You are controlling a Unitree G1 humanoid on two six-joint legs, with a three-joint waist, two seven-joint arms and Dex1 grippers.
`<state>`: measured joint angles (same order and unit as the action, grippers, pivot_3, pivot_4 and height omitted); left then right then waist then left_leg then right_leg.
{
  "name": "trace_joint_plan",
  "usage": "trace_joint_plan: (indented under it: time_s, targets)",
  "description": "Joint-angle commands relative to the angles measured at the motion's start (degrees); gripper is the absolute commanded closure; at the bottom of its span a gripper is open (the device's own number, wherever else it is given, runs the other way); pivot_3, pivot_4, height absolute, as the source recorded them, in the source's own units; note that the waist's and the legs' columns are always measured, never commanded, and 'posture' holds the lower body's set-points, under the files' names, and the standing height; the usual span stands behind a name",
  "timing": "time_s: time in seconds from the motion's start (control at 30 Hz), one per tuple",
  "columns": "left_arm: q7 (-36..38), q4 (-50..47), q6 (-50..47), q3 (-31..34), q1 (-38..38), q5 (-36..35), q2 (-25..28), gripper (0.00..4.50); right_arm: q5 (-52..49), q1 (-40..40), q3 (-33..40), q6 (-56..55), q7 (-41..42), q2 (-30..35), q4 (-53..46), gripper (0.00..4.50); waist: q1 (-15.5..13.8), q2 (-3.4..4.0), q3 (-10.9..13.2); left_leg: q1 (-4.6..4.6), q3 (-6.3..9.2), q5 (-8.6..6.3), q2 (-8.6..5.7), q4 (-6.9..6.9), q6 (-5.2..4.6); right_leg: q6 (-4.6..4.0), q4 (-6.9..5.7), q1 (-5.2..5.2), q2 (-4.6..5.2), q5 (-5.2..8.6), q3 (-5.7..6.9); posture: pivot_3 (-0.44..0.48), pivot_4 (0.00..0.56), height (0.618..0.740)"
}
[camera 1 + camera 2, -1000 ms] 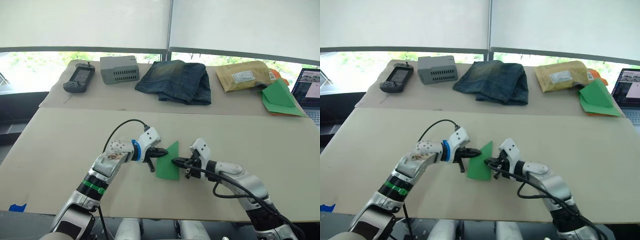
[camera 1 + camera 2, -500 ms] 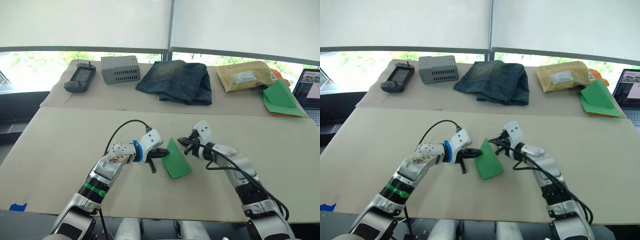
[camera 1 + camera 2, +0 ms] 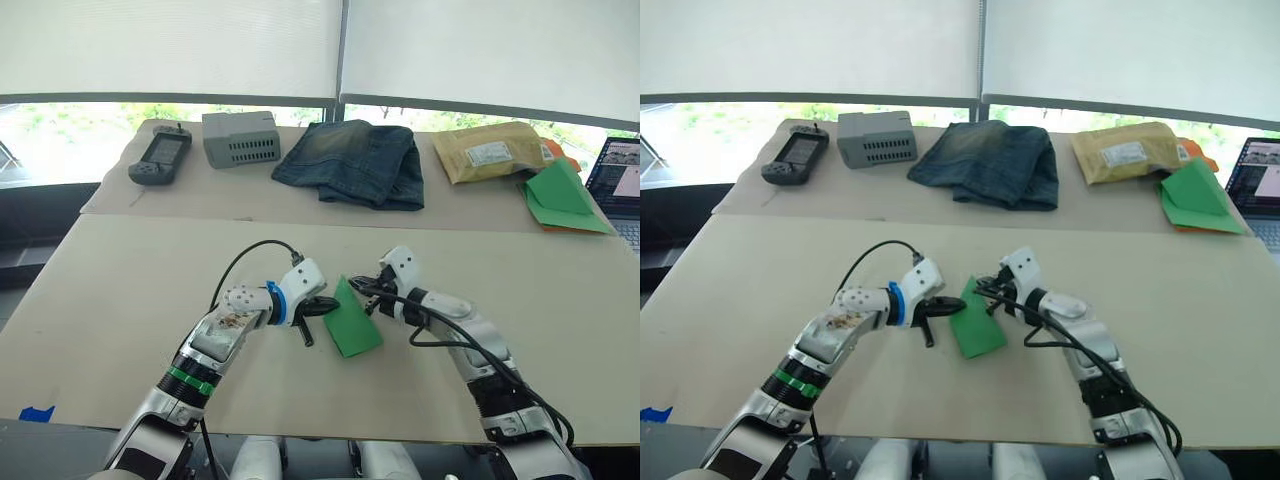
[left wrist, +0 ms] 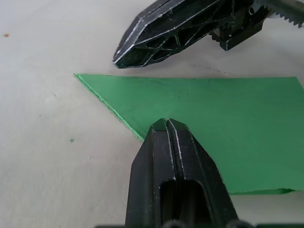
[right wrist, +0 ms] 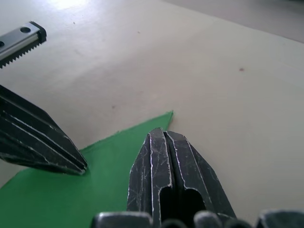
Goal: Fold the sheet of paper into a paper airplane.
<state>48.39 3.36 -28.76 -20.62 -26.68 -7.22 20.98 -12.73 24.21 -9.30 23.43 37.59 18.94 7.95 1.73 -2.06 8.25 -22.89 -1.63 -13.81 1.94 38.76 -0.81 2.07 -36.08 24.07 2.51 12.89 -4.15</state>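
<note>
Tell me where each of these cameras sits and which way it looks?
Left eye and right eye views: on the head, looking forward and down at the table; both arms show.
Left wrist view: on the left arm, looking along the shut left gripper at the sheet of paper.
Right wrist view: on the right arm, looking along the shut right gripper at a paper corner.
Shared: both wrist views show the green paper and the other gripper.

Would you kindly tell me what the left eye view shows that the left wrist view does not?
Left eye view: handheld device, grey box, jeans and padded envelope on the far table. Left wrist view: the left pincer, shut, its tip over the sheet of paper by its slanted edge. Both: that paper between it and the right pincer.
</note>
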Motion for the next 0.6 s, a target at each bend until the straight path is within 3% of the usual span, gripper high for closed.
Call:
trace_joint_plan:
  time_s: [0.03,0.37,0.6]
  targets:
    - [-0.8,2.3,-1.4,-1.8,0.4,1.8,-0.7,4.5,1.1,3.0,0.1,-3.6,1.3,-0.5,3.4,4.48,-0.2,0.0,0.0,0.0,0.0,0.0,-0.01,0.0,0.0,0.0,0.0,0.0,0.01,0.0,0.0,0.0,0.15,0.734]
    - [-1.3,2.6,-1.5,-3.4,1.1,3.0,-2.2,4.5,3.9,1.9,-2.1,-5.8,4.1,-0.4,6.9,4.48,-0.8,0.01,0.0,0.02,-0.01,0.0,0.0,0.0,0.0,-0.18,0.0,-0.02,0.0,-0.1,0.0,0.0,0.15,0.734]
    - [-0.9,4.3,-0.8,-3.8,0.5,3.7,-2.2,4.5,3.2,-4.6,-2.0,-3.7,6.0,2.7,-1.6,4.48,-1.0,0.02,0.0,0.03,-0.01,0.0,-0.01,0.0,0.0,-0.11,0.01,-0.05,0.01,-0.06,0.01,0.0,0.15,0.734]
